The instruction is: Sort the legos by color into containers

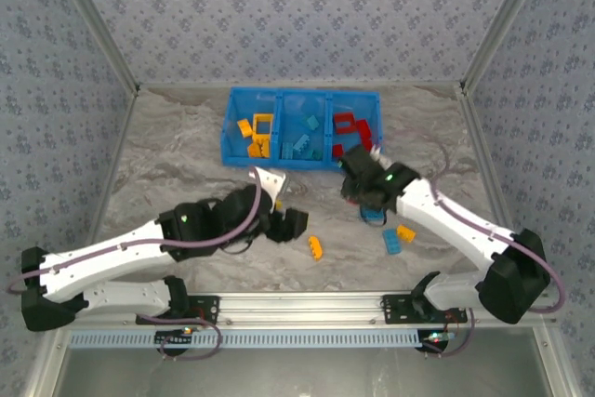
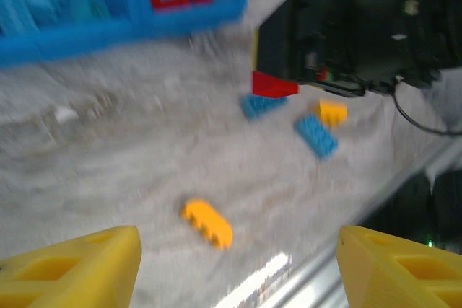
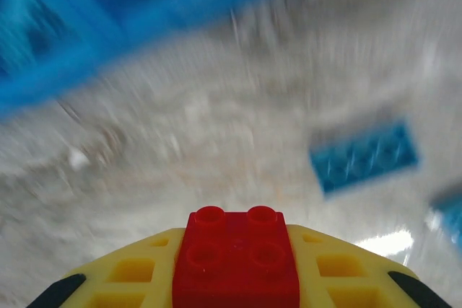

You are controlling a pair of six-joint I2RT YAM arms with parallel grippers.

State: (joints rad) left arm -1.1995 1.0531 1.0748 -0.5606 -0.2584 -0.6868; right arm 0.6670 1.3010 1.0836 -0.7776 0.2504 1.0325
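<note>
The bin (image 1: 297, 162) is bright blue, the table (image 1: 167, 165) marbled grey, one brick (image 3: 237, 257) red.

Two robot arms, the left arm (image 1: 102, 267) and the right arm (image 1: 456, 225), with white shells and black joints. Each carries a small green light, and thin purple cables (image 1: 555, 276) run alongside. The left gripper (image 2: 238, 257) has chunky yellow fingers (image 2: 79, 268) with square hollows.

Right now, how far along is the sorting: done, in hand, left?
Done: the bin holds yellow, light blue and red bricks in separate compartments. In hand: the right gripper grips a red brick. Left on the table: an orange brick, a yellow brick, two light blue bricks.
</note>
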